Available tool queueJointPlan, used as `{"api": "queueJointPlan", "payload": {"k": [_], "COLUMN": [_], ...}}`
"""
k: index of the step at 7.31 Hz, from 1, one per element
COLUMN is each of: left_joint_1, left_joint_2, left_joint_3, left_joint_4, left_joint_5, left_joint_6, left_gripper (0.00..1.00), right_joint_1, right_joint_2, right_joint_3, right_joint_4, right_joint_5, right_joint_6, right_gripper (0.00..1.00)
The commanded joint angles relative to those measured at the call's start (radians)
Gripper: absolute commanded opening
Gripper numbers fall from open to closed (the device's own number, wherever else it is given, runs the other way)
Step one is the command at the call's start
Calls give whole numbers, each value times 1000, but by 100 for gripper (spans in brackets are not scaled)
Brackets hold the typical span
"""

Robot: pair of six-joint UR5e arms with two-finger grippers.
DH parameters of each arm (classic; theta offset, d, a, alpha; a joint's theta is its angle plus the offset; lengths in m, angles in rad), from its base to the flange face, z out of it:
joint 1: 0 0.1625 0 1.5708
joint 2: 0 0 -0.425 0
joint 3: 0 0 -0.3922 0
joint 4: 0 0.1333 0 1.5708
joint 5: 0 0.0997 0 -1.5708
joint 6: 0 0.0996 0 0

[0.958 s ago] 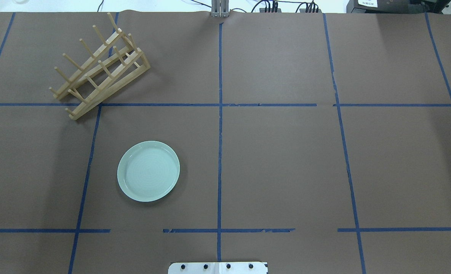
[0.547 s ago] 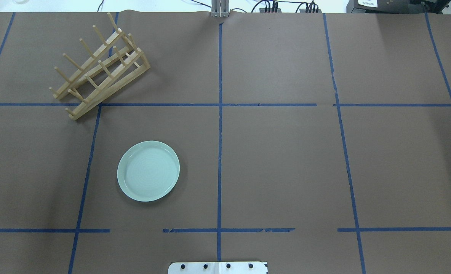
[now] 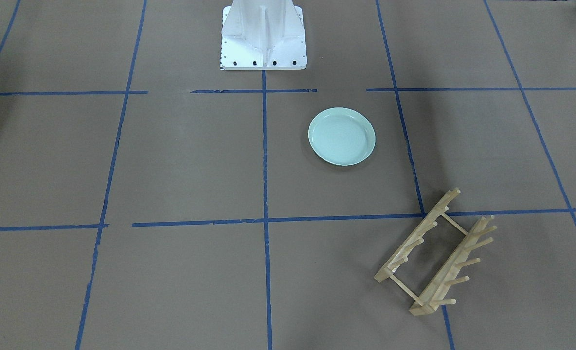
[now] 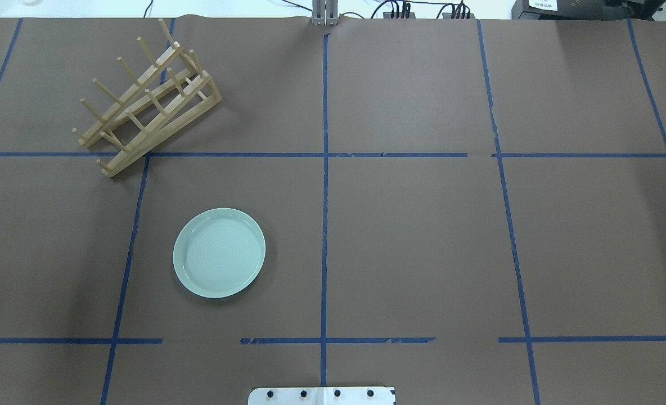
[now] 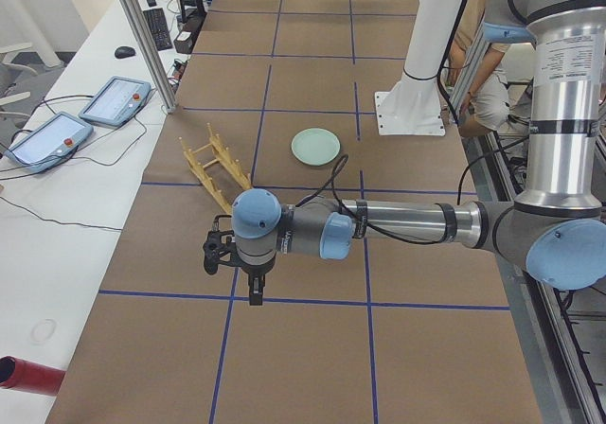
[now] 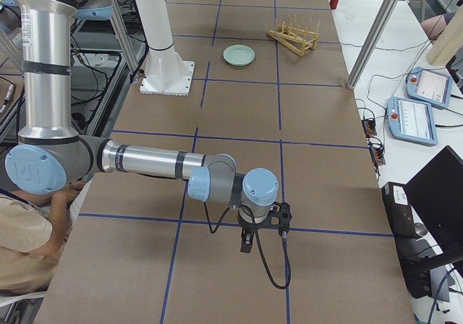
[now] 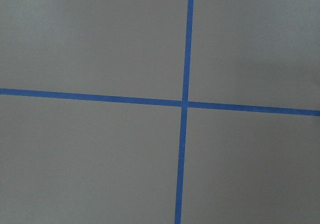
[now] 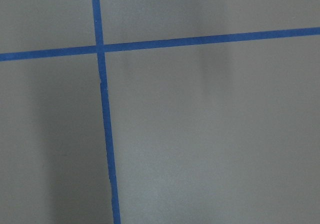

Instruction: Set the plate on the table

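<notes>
Left tool [image 5: 256,291] points straight down over the surface [image 5: 303,358] in the left side view. It shows only from that side, so I cannot tell whether its fingers are spread or pressed together. Right tool [image 6: 247,241] hangs the same way in the right side view, and its state cannot be told either. Each arm has its forearm stretched out level and its wrist bent down, and each wrist camera looks onto a crossing of blue tape lines [image 7: 184,103] on matte brown paper.

Against the overhead pictures from a second and half a second ago, nothing has shifted: plate and rack lie in the same spots.

Beyond the white base [image 4: 322,396], on the robot's left half, the plate [image 4: 219,252] lies flat on the surface inside one grid square, touching no tape and well apart from both tools. It is round, pale mint green and glossy, with a shallow raised rim and faint concentric rings.

Farther off stands the rack [image 4: 147,101]. It is light wood, two slatted rails with rows of round pegs, set askew, with its near end over a tape line.
</notes>
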Motion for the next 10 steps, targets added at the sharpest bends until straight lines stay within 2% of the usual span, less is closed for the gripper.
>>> {"api": "queueJointPlan", "payload": {"k": [1,2,4,5,10], "left_joint_1": [8,46,36,31,31], "left_joint_2": [-2,-4,-7,-5,-7], "left_joint_3": [-15,-29,-38,-50,-33], "left_joint_4": [4,21,160,216,216], "left_joint_5": [11,14,13,12,9], "left_joint_6": [8,60,274,290,293], "left_gripper": [100,100,100,100,100], "right_joint_1": [0,0,0,0,0], "right_joint_2": [1,0,0,1,0], "right_joint_3": [0,0,0,0,0], "right_joint_4": [0,0,0,0,0], "right_joint_5": [0,0,0,0,0], "right_joint_6": [0,0,0,0,0], "right_gripper": [100,100,100,100,100]}}
